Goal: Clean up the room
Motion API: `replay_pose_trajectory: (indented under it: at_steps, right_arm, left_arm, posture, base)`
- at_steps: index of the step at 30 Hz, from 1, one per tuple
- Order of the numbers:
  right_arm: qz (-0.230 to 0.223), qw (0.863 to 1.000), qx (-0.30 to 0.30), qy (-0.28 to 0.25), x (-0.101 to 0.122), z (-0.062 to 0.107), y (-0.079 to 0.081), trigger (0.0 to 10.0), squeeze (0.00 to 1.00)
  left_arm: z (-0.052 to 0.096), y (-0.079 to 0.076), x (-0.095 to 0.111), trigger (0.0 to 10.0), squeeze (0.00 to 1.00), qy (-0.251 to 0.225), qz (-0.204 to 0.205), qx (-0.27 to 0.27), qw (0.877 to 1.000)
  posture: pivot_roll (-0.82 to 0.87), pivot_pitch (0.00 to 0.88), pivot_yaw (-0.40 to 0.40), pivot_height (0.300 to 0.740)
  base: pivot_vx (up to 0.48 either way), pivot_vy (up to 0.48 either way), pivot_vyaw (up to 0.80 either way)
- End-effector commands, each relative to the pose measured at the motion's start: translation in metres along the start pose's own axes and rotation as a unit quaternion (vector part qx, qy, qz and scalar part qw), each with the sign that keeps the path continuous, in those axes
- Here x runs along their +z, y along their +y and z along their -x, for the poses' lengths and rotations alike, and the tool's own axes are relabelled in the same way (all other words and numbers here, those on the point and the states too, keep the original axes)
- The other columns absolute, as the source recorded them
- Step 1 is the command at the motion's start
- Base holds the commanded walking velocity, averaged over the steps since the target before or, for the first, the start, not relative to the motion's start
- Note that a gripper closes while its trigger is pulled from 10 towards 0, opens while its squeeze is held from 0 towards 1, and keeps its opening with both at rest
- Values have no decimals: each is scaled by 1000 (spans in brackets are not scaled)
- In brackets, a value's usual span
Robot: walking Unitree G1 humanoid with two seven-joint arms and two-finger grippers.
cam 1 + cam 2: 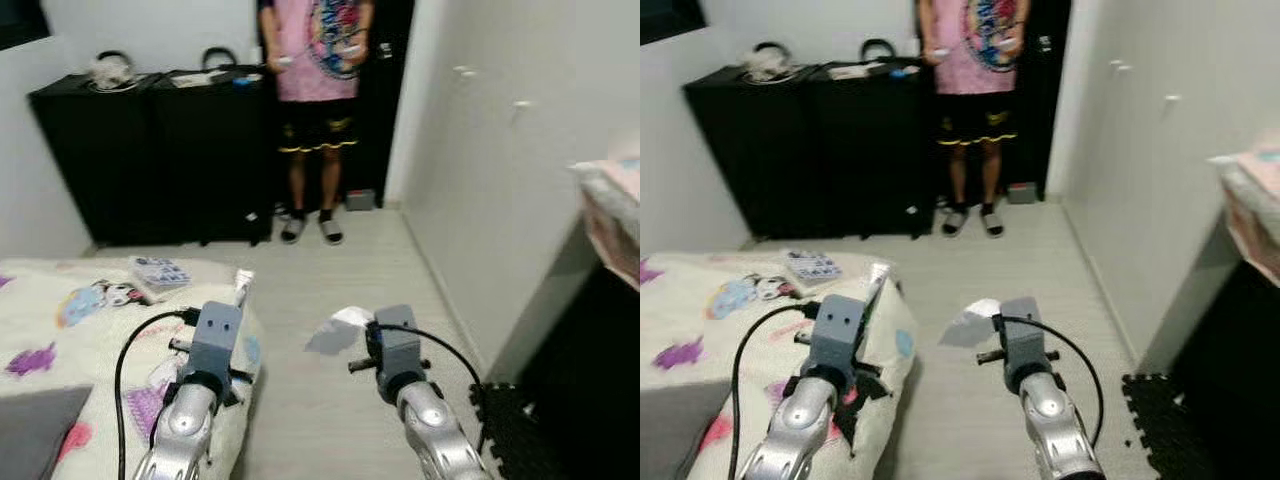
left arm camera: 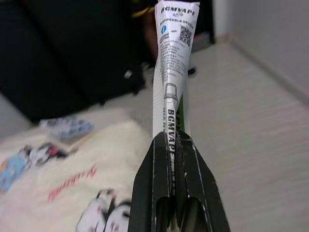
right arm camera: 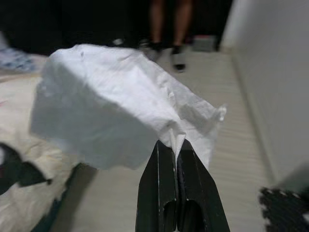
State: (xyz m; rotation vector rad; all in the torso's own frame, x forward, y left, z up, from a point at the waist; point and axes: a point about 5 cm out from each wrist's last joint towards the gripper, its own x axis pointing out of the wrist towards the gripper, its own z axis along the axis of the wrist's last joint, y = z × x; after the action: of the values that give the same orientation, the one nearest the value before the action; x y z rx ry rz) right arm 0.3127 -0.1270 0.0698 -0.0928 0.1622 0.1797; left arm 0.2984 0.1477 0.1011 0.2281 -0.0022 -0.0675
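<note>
Left wrist view: left gripper (image 2: 171, 140) clamps white packet (image 2: 173, 63); right wrist view: right gripper (image 3: 176, 145) pinches crumpled tissue (image 3: 116, 106).

A glossy printed plastic packet (image 2: 173, 58) and a thin, crumpled, matt paper tissue (image 3: 120, 111) are seen. The bed cover (image 1: 70, 320) is soft printed cloth. The floor (image 1: 340, 270) is pale, wood-look planking. The cabinets (image 1: 150, 160) are matt black.

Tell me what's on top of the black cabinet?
On the black cabinet sit white headphones, a dark pair, and flat blurry things. The person hides its right end.
</note>
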Motion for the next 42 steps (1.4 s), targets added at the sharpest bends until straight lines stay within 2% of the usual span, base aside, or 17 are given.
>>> replay_pose_trajectory:
  at_steps: [1,25,42]
  right_arm:
    - [-8,1000,5,5,-4,1,5,10000,0]
    - [2,1000,23,7,-3,-1,8,10000,0]
    - [3,1000,26,7,-4,-1,8,10000,0]
  left_arm:
    - [2,4,-7,10000,0,18,0,3,1000]
    - [10,1,-13,10000,0,24,8,16,1000]
    - [11,0,-13,10000,0,22,8,16,1000]
  posture:
    - [39,55,47,694]
    - [38,47,-6,694]
    - [36,31,-5,694]
  base:
    - [0,0,-800]
    - [0,0,-800]
    - [0,0,-800]
